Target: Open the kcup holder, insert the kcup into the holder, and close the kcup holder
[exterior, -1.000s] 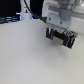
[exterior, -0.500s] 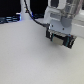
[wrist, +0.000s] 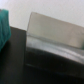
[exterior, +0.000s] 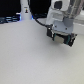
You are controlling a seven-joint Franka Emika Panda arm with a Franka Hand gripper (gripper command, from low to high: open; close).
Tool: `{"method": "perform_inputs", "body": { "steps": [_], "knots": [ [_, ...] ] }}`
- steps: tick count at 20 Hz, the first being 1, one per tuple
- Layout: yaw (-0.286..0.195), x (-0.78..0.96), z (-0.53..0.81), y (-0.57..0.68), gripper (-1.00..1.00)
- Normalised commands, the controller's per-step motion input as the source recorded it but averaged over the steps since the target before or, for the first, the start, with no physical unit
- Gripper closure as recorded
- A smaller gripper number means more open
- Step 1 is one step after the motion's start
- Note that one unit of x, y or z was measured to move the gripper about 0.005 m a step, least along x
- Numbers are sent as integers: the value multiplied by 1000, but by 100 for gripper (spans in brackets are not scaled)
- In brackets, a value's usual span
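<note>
My gripper is the black boxy block at the exterior view's right, far side of the white table. My gripper (exterior: 59,31) is held up above the table; I cannot tell if it is open or shut. In the wrist view the holder (wrist: 50,62) fills the picture very close up, with a lighter grey panel (wrist: 56,31) above its black body. A green ridged shape (wrist: 4,27) at the edge of the wrist view is the pad on my gripper's finger; it is blurred and cut off. No kcup shows in the exterior view.
A white bottle-like object (exterior: 25,10) stands at the back on the exterior view's left. A dark cable (exterior: 41,21) runs from the arm toward the back. The white table (exterior: 30,57) spreads in front of the gripper.
The arm has shifted only slightly. The black block has moved with the arm.
</note>
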Motion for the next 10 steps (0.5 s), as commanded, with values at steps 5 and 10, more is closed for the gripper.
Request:
{"method": "perform_inputs", "body": {
  "steps": [5,10],
  "knots": [
    [46,-627,16,536,-100],
    [36,-668,37,633,-100]
  ]
}}
